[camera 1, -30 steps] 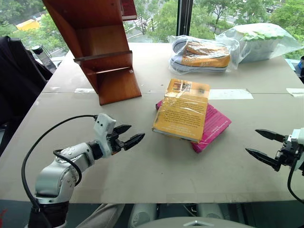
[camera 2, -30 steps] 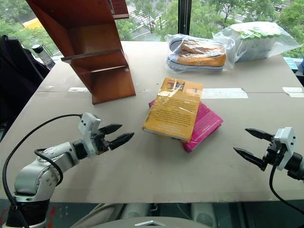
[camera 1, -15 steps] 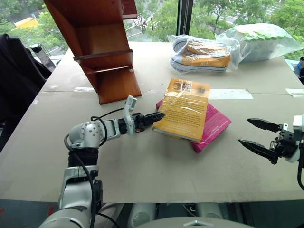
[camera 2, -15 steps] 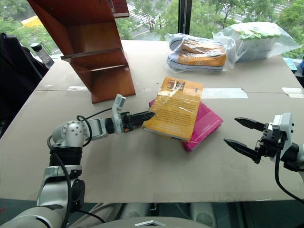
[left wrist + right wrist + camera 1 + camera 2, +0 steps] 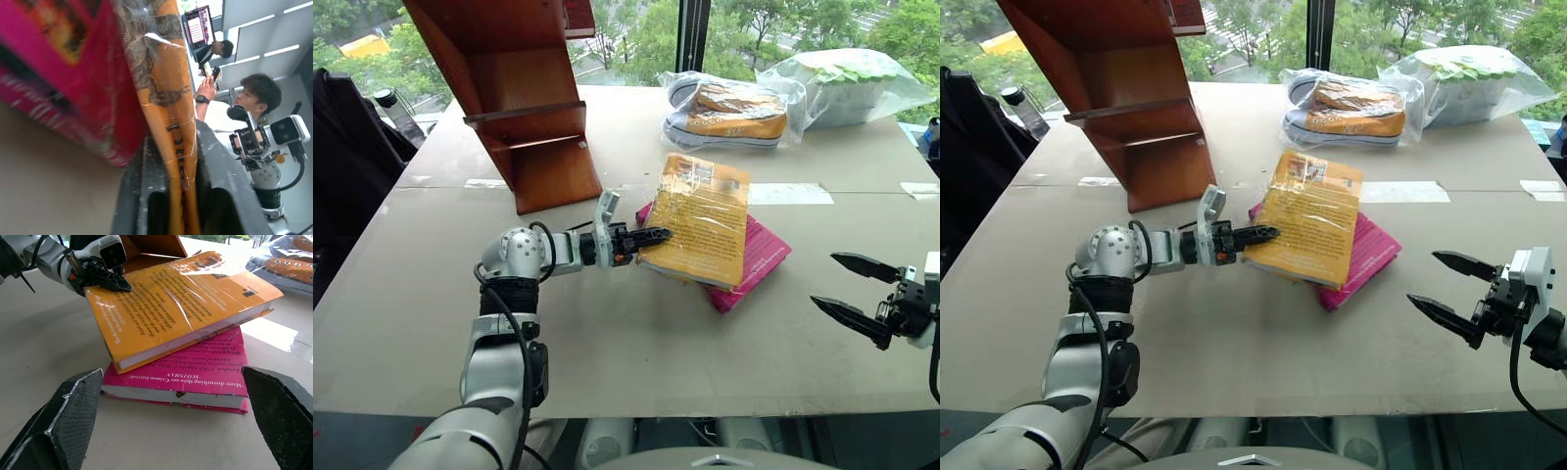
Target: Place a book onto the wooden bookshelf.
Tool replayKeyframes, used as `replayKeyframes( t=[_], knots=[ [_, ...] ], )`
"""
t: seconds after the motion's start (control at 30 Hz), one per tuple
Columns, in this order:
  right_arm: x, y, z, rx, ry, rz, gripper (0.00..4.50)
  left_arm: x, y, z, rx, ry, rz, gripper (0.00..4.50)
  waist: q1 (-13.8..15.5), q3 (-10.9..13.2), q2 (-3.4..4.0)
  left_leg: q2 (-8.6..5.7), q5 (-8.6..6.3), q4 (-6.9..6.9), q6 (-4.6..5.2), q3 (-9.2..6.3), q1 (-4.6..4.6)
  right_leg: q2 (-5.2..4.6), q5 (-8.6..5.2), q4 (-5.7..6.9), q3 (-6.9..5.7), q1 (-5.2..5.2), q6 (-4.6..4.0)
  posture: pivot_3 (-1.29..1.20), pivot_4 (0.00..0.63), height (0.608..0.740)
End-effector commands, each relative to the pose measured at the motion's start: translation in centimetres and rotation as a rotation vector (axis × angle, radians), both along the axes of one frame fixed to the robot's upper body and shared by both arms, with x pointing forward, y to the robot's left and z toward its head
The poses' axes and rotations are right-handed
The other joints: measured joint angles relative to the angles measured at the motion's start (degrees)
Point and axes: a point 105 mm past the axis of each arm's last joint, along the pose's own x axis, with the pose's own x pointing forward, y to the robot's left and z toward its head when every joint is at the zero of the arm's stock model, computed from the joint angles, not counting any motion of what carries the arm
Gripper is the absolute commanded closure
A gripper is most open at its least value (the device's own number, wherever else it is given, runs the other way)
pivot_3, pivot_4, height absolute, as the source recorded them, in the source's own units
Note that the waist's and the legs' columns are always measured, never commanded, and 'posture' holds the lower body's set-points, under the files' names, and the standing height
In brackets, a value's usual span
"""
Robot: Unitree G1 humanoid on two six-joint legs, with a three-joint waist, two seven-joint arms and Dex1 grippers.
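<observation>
Your left gripper [image 5: 651,236] has its jaws pinching the spine edge of the book [image 5: 699,219], tilted up off the pink book [image 5: 756,262] on the worktop [image 5: 607,333]; lifting and carrying it to the wooden bookshelf [image 5: 514,98] remain, while the right gripper [image 5: 850,286] waits spread.

The wooden bookshelf [image 5: 514,108] runs off the frame's top edge, upper left. The magenta-pink book [image 5: 754,262] lies mostly hidden under the book [image 5: 700,220], centre frame. Cover text is too small to read. Bagged items at upper right blur behind plastic.
</observation>
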Motion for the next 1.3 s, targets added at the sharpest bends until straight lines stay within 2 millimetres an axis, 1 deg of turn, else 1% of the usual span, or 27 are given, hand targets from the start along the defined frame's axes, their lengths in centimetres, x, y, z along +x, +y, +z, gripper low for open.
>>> replayKeyframes(
  t=[0.03, 0.1, 0.17, 0.23, 0.3, 0.4, 0.47, 0.5, 0.53, 0.57, 0.6, 0.67, 0.7, 0.77, 0.87, 0.93, 1.1, 1.3],
  knots=[
    [0.4, -0.6, 1.5, 0.0, -0.064, -0.014, 0.0, -2.1, -0.4, 4.0, 0.037, -0.226, -0.038, 4.45, 0.0, 0.0, -0.01, 0.0, 0.0, 0.01, 0.0, 0.0, -0.01, 0.0, 0.0, 0.0, 0.0, 0.0, -0.01, 0.0, 0.15, 0.693],
    [0.9, -0.6, 1.7, 0.02, -0.072, -0.017, 0.0, -2.7, -0.4, 4.8, 0.141, -0.362, -0.01, 4.45, -0.1, 0.0, 0.0, -0.01, 0.0, 0.02, 0.0, 0.02, 0.0, -0.01, 0.01, 0.01, 0.03, -0.01, -0.02, 0.0, 0.15, 0.693],
    [1.5, -0.7, 2.0, 0.041, -0.084, -0.022, 0.0, -3.0, -0.7, 6.1, 0.193, -0.499, 0.019, 4.45, 0.0, 0.0, 0.01, -0.01, 0.0, 0.02, -0.01, 0.03, 0.01, 0.0, 0.02, 0.04, 0.07, -0.01, -0.05, 0.0, 0.15, 0.693],
    [2.6, -0.8, 3.0, 0.091, -0.11, -0.025, 0.0, -2.3, -1.1, 9.8, 0.314, -0.814, 0.138, 4.45, 0.1, 0.0, -0.01, -0.02, 0.0, 0.03, -0.01, 0.01, 0.02, 0.01, 0.02, 0.08, 0.06, -0.01, -0.07, 0.0, 0.15, 0.693],
    [3.6, -0.8, 3.8, 0.128, -0.127, -0.01, 0.0, -1.9, -1.5, 13.3, 0.464, -1.155, 0.232, 4.45, 0.2, 0.3, -0.09, -0.06, 0.01, 0.1, -0.01, 0.01, 0.0, 0.02, 0.03, 0.09, 0.06, -0.01, -0.07, 0.0, 0.15, 0.693],
    [4.7, -0.3, 5.2, 0.181, -0.152, 0.028, 0.0, -1.6, -1.7, 17.0, 0.768, -1.655, 0.301, 4.45, 0.2, 0.3, -0.05, -0.15, 0.02, 0.2, -0.02, 0.14, -0.03, 0.07, 0.1, 0.08, 0.1, -0.01, -0.15, 0.0, 0.15, 0.693],
    [5.3, 0.2, 6.4, 0.218, -0.17, 0.05, 0.0, -1.0, -1.0, 18.9, 0.987, -1.904, 0.35, 4.45, 0.2, 0.2, 0.03, -0.13, 0.02, 0.16, -0.03, 0.19, -0.04, 0.09, 0.1, 0.0, 0.13, -0.01, -0.17, 0.0, 0.15, 0.693],
    [5.6, 0.4, 6.8, 0.23, -0.178, 0.057, 0.0, -0.7, -0.4, 19.5, 1.072, -1.976, 0.37, 4.45, 0.1, 0.2, 0.02, -0.13, 0.02, 0.09, -0.02, 0.2, -0.04, 0.08, 0.1, -0.04, 0.18, -0.02, -0.17, 0.0, 0.15, 0.693],
    [5.8, 0.6, 7.3, 0.241, -0.185, 0.066, 0.0, -0.2, 0.6, 20.2, 1.17, -2.015, 0.404, 4.45, 0.0, 0.3, 0.06, -0.13, 0.01, 0.06, -0.02, 0.21, -0.04, 0.09, 0.1, -0.05, 0.19, -0.04, -0.17, 0.0, 0.15, 0.693],
    [6.1, 0.9, 7.9, 0.263, -0.191, 0.08, 0.0, 0.5, 2.2, 20.8, 1.329, -2.073, 0.427, 4.45, 0.0, 0.3, 0.12, -0.12, 0.01, 0.0, -0.02, 0.22, -0.07, 0.13, 0.1, -0.15, 0.2, -0.07, -0.17, 0.0, 0.15, 0.693],
    [6.3, 1.3, 8.5, 0.287, -0.196, 0.096, 0.0, 1.1, 3.9, 21.1, 1.485, -2.103, 0.427, 4.45, 0.0, 0.3, 0.13, -0.11, 0.01, -0.03, -0.01, 0.22, -0.07, 0.13, 0.09, -0.14, 0.21, -0.09, -0.16, 0.0, 0.15, 0.693],
    [6.4, 1.9, 9.4, 0.324, -0.2, 0.126, 0.0, 1.9, 6.4, 21.4, 1.688, -2.122, 0.41, 4.45, -0.2, 0.3, 0.16, -0.03, 0.01, -0.04, -0.01, 0.24, -0.24, 0.26, 0.1, -0.13, 0.2, -0.29, -0.13, 0.0, 0.15, 0.693],
    [6.5, 2.2, 9.7, 0.336, -0.2, 0.134, 0.0, 2.1, 7.2, 21.3, 1.743, -2.115, 0.396, 4.45, -0.1, 0.3, 0.17, 0.0, 0.02, -0.05, -0.01, 0.27, -0.37, 0.33, 0.23, -0.1, 0.2, -0.44, 0.08, 0.0, 0.15, 0.693],
    [6.6, 2.6, 10.1, 0.349, -0.198, 0.14, 0.0, 2.3, 8.2, 21.1, 1.815, -2.095, 0.365, 4.45, 0.2, 0.4, 0.15, 0.0, 0.03, 0.03, -0.02, 0.31, -0.82, 0.37, 0.23, 0.1, 0.09, -0.86, 0.09, 0.0, 0.15, 0.693],
    [6.6, 3.2, 11.1, 0.383, -0.203, 0.166, 0.0, 2.6, 11.4, 20.4, 1.956, -1.978, 0.33, 4.45, 0.4, 0.4, 0.16, 0.0, 0.04, 0.13, -0.03, 0.27, -1.07, 0.34, 0.22, 0.14, -0.03, -0.99, 0.12, 0.0, 0.15, 0.693],
    [6.6, 3.4, 11.5, 0.4, -0.208, 0.174, 0.0, 2.7, 13.0, 19.8, 2.021, -1.897, 0.301, 4.45, 0.2, 0.4, 0.15, -0.02, 0.03, 0.18, -0.03, 0.3, -1.18, 0.29, 0.22, 0.1, -0.04, -1.06, 0.15, 0.0, 0.15, 0.693],
    [6.6, 3.9, 12.0, 0.413, -0.213, 0.194, 0.0, 3.0, 15.0, 18.8, 2.082, -1.767, 0.283, 4.45, 0.1, 0.4, 0.14, -0.04, 0.03, 0.21, -0.02, 0.28, -1.19, 0.28, 0.21, 0.13, -0.05, -1.07, 0.17, 0.0, 0.15, 0.693],
    [6.5, 4.1, 13.0, 0.452, -0.237, 0.219, 0.0, 3.1, 16.2, 17.7, 2.099, -1.641, 0.257, 4.45, 0.0, 0.4, 0.14, -0.03, 0.04, 0.33, -0.02, 0.26, -1.16, 0.29, 0.21, 0.32, -0.05, -1.07, 0.17, 0.0, 0.15, 0.693]
  ],
)
